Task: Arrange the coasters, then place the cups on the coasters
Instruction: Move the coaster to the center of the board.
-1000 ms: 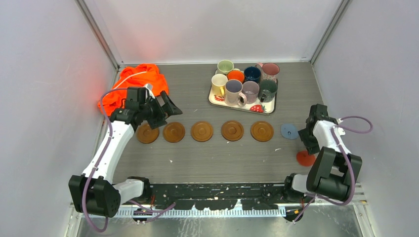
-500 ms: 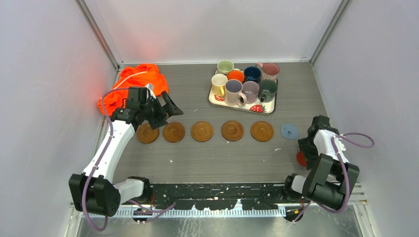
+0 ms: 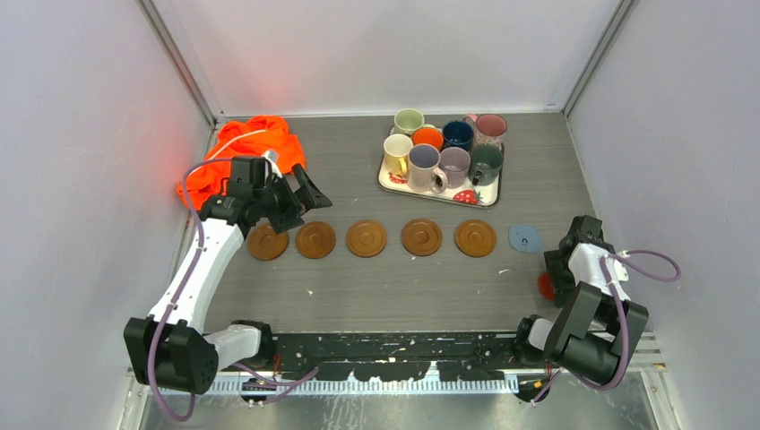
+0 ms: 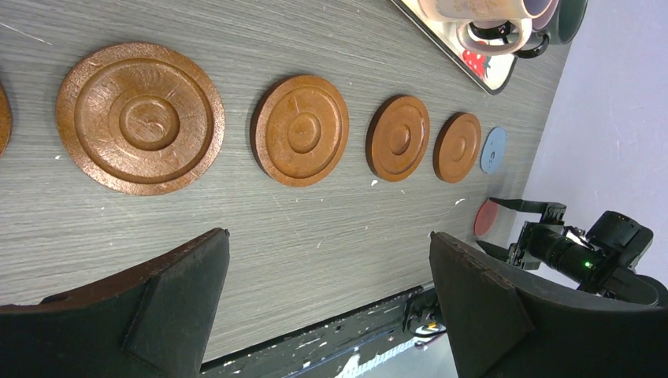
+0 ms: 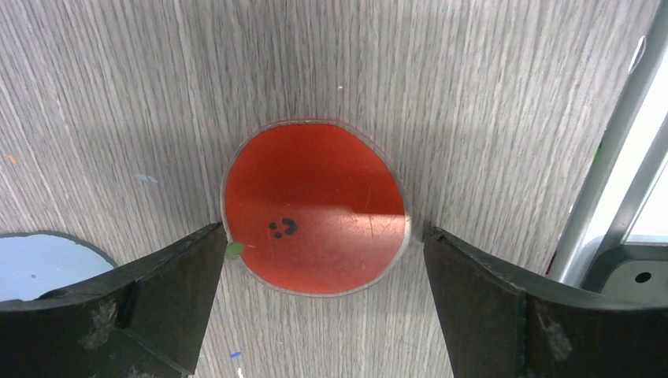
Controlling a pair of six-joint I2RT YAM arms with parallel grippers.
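White arms [image 3: 193, 269], black joints [image 3: 170, 354], purple cables [image 3: 647, 255]

Grey wood-grain table [image 3: 403, 287], paint-flecked. Just ahead of the left gripper [image 4: 328, 235] and its spread fingers, lying flat: five brown wooden coasters [image 3: 367, 238] in a row running away toward a light-blue coaster [image 3: 524, 237], with a white strawberry-print tray [image 3: 465, 197] beyond the row and an orange cloth [image 3: 242, 148] close behind that gripper. Framed between the spread fingers of the right gripper [image 5: 323, 228], a red coaster [image 5: 315, 206] lying flat, with the light-blue one just past one fingertip.
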